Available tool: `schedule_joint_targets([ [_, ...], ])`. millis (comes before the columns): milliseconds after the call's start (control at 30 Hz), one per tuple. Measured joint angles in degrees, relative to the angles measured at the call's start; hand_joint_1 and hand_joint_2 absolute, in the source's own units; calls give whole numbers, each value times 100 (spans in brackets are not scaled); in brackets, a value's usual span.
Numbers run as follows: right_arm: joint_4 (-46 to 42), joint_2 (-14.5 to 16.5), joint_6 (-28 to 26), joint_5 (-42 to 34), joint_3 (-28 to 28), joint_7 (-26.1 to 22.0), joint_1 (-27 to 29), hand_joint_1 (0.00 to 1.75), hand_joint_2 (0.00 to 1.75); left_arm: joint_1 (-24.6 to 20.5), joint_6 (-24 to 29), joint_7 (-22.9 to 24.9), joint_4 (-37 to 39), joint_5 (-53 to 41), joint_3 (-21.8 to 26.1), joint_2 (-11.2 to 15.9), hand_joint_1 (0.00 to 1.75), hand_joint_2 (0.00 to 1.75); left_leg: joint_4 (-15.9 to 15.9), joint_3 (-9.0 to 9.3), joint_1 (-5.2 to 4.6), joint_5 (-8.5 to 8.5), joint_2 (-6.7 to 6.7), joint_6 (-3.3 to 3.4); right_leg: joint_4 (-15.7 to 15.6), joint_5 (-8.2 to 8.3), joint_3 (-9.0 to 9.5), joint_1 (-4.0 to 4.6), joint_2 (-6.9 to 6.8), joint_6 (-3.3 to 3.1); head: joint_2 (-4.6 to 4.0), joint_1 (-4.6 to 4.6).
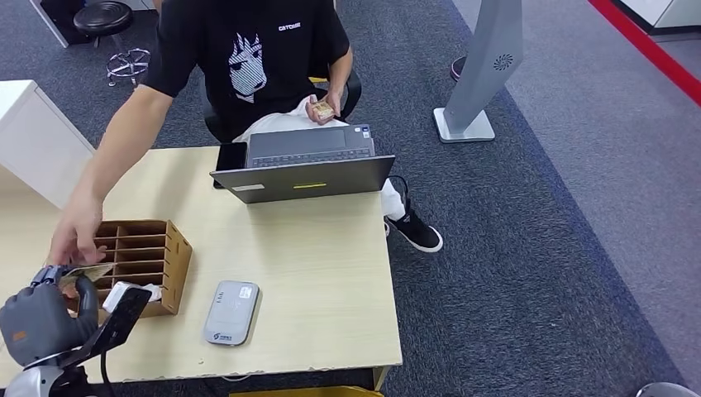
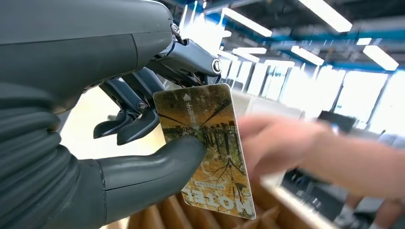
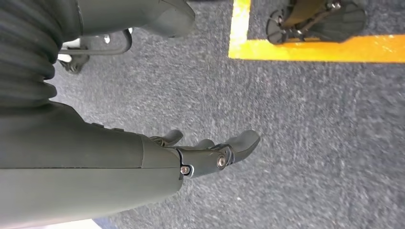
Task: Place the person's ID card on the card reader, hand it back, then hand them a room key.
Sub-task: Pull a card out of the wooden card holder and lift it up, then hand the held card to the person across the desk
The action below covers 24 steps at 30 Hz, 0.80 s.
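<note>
While my left hand [image 1: 37,318] pinched the room key [image 2: 207,148] just beside the wooden card rack [image 1: 169,252], the person's hand [image 1: 74,236] touched it; I judged holding steady, then releasing gently, best. My right hand [image 3: 210,152] hung loosely spread, holding nothing.

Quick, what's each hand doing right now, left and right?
Left hand: holding the room key card, with the person's hand reaching for it.
Right hand: open, holding nothing, hanging over the carpet.
</note>
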Motion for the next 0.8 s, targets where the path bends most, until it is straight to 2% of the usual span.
schedule_joint_targets([
  [300,-250,92,0,-424,611,403,350,0,175,151,573,-388,-1151,-246,71,2,175,175,0,-1,0,-1,0,0,-1,-2,0,0,0,2,-1,0],
  [533,-372,117,0,-413,788,460,393,0,175,-123,511,-385,-1173,-218,435,105,175,175,0,1,0,7,1,-4,-1,6,0,0,0,-7,0,2],
  [800,-399,117,0,-388,858,460,387,0,175,-248,490,-368,-1127,-236,548,143,175,175,0,2,-1,7,1,-4,-1,6,-1,0,2,-7,-1,1],
])
